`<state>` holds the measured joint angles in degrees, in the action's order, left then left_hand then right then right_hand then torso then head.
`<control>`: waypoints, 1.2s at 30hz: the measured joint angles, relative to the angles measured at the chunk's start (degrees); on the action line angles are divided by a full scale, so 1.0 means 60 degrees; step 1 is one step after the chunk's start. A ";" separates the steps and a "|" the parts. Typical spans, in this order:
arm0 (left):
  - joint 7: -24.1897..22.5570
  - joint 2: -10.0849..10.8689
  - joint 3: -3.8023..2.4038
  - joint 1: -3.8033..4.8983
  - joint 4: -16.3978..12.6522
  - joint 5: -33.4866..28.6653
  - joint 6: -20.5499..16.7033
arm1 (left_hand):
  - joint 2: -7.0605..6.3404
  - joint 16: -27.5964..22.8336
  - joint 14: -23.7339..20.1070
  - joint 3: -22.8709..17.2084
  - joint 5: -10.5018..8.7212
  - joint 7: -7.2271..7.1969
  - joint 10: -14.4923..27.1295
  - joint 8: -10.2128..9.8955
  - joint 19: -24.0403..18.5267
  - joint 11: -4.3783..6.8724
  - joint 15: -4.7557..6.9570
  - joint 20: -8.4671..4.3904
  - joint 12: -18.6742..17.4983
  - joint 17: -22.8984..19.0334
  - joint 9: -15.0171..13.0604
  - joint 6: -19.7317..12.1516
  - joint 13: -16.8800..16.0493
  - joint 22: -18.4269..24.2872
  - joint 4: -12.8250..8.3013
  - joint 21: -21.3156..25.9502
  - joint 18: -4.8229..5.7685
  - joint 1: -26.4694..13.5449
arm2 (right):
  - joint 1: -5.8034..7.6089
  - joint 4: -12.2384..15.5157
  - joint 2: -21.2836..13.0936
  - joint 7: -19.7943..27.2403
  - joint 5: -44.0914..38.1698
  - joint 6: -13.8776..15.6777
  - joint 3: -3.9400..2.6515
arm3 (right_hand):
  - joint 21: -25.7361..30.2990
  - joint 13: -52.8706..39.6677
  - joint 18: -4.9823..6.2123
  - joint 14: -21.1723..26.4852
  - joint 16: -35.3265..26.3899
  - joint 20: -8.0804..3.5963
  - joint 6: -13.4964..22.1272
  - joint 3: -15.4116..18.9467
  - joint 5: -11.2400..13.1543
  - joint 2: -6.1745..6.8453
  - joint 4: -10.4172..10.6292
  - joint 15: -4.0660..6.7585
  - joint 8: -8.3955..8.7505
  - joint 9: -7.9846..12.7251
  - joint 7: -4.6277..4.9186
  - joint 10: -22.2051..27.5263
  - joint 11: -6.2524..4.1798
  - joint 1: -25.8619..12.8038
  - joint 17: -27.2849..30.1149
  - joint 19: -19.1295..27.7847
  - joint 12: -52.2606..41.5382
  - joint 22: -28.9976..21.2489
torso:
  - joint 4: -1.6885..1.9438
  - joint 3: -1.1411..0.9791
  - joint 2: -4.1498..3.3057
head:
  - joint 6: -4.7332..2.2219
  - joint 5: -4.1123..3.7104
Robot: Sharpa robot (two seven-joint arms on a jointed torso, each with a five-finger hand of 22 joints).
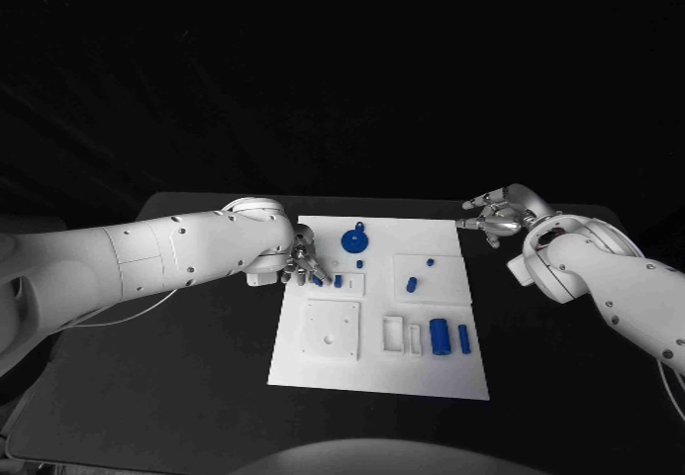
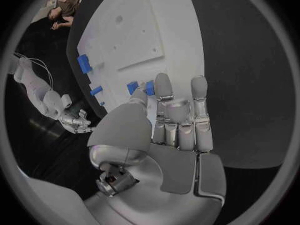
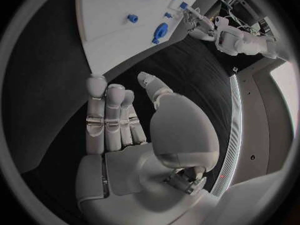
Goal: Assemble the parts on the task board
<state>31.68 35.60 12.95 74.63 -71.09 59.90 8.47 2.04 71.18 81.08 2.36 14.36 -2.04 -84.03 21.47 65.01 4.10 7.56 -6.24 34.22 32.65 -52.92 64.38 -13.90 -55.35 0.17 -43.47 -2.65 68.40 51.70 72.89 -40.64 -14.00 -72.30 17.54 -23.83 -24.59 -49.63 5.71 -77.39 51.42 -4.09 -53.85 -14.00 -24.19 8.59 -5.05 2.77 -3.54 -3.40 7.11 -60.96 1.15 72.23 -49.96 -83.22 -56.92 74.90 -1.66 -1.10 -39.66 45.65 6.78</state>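
The white task board (image 1: 429,371) lies in the middle of the black table. My left hand (image 1: 304,262) hangs over its left edge with nearly closed fingers (image 2: 164,87), their tips beside two small blue parts (image 1: 317,280) (image 1: 337,281) (image 2: 132,87); whether they touch I cannot tell. Farther back lies a round blue part with a tab (image 1: 354,239) (image 3: 160,31). Small blue pieces (image 1: 430,262) (image 1: 411,284) sit mid-board, and two blue cylinders (image 1: 440,335) (image 1: 464,336) are near the right front. My right hand (image 1: 495,218) (image 3: 125,130) is empty, over bare table off the board's far right corner.
A white square plate with holes (image 1: 332,332) and a white slotted block (image 1: 401,334) sit on the board's front half. Black table (image 1: 171,396) stretches on both sides of the board. My right hand (image 2: 75,122) also appears in the left wrist view, away from the board.
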 measured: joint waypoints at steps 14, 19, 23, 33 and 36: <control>-0.0007 -0.0058 -0.0017 0.0028 0.0027 0.0003 0.0254 | 0.0191 0.0000 -0.0035 0.0024 -0.0040 0.0036 0.0000 0.0000 -0.0034 0.0000 -0.0035 0.0034 0.0000 0.0067 0.0045 0.0000 0.0001 -0.0028 -0.0029 0.0000 0.0000 0.0215 | -0.0013 0.0004 0.0000 0.0000 0.0000 0.0000 0.0000 | -0.0001 -0.0001 0.0000 0.0000 0.0000 0.0000 0.0000 0.0000 0.0000 0.0000 0.0000 0.0000 0.0000 0.0000 0.0000 0.0000 0.0000 0.0000 0.0000 0.0000 0.0000 0.0000 | -0.0005 0.0010 0.0000 | 0.0016 -0.0005; -0.0008 -0.0065 -0.0018 0.0033 0.0028 0.0003 0.0323 | 0.0192 0.0000 -0.0035 0.0024 -0.0075 0.0039 0.0000 0.0001 0.0002 0.0000 -0.0035 0.0070 0.0000 0.0073 0.0036 0.0003 0.0001 -0.0037 -0.0030 0.0000 0.0000 0.0215 | -0.0014 0.0005 -0.0002 0.0000 0.0000 0.0000 0.0000 | -0.0001 -0.0001 -0.0001 0.0000 0.0000 0.0000 0.0000 0.0000 0.0000 0.0000 0.0000 0.0000 0.0000 0.0000 0.0000 0.0000 0.0000 0.0000 -0.0001 0.0000 0.0000 0.0000 | -0.0005 0.0010 0.0000 | 0.0020 -0.0010; -0.0010 -0.0070 -0.0019 0.0037 0.0028 0.0003 0.0366 | 0.0203 0.0000 -0.0035 0.0023 -0.0077 0.0053 0.0000 0.0001 -0.0032 0.0000 -0.0035 0.0103 0.0000 0.0073 0.0025 0.0015 0.0002 -0.0037 -0.0030 0.0000 -0.0152 0.0226 | -0.0015 0.0006 -0.0001 0.0000 0.0000 0.0000 0.0000 | -0.0001 -0.0002 -0.0001 0.0000 0.0000 0.0000 0.0000 0.0000 0.0000 0.0000 0.0000 0.0000 0.0000 0.0000 0.0000 0.0000 0.0000 0.0000 -0.0001 0.0000 0.0000 0.0000 | -0.0005 0.0009 0.0000 | 0.0021 -0.0012; -0.0012 -0.0091 -0.0021 0.0041 0.0046 0.0003 0.0435 | 0.0227 0.0000 -0.0035 0.0051 -0.0114 0.0098 0.0000 -0.0046 -0.0033 0.0000 -0.0035 0.0103 -0.0059 -0.0063 0.0080 -0.0071 0.0002 -0.0059 -0.0059 0.0000 -0.0151 0.0250 | -0.0016 0.0004 0.0002 0.0000 0.0000 0.0000 0.0000 | -0.0001 -0.0002 0.0000 0.0000 0.0000 0.0000 0.0000 0.0039 0.0000 0.0000 0.0039 0.0000 0.0000 0.0000 0.0000 0.0000 0.0000 0.0000 -0.0001 0.0000 0.0000 0.0000 | -0.0001 0.0009 0.0001 | 0.0022 -0.0027; -0.0013 -0.0106 -0.0021 0.0043 0.0073 0.0003 0.0452 | 0.0227 -0.0037 -0.0035 0.0051 -0.0148 0.0149 0.0000 -0.0149 -0.0012 0.0000 -0.0034 0.0083 -0.0065 -0.0186 0.0212 -0.0123 -0.0003 -0.0059 -0.0060 0.0000 -0.0151 0.0250 | -0.0017 0.0003 0.0002 0.0000 0.0000 0.0000 0.0000 | -0.0001 -0.0003 0.0000 0.0000 0.0000 0.0000 0.0000 0.0039 0.0000 0.0000 0.0039 0.0000 0.0000 0.0000 0.0000 0.0000 0.0000 0.0000 -0.0001 0.0000 0.0000 0.0000 | -0.0002 0.0009 0.0002 | 0.0020 -0.0031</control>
<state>31.60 34.97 12.82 74.88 -70.65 59.91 11.19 3.41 70.96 80.87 2.67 13.47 -1.15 -84.03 20.57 64.94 4.10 7.36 -5.74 33.83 31.53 -51.66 63.64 -13.92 -55.70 -0.19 -43.47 -3.56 69.90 51.60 72.91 -40.62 -13.99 -72.30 17.54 -23.83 -24.60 -49.64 5.71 -77.39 51.42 -4.09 -53.85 -13.77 -24.19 8.59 -4.82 2.77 -3.54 -3.40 7.10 -60.95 1.15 72.23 -49.96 -83.22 -56.92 74.90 -1.68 -1.04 -39.64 45.77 6.60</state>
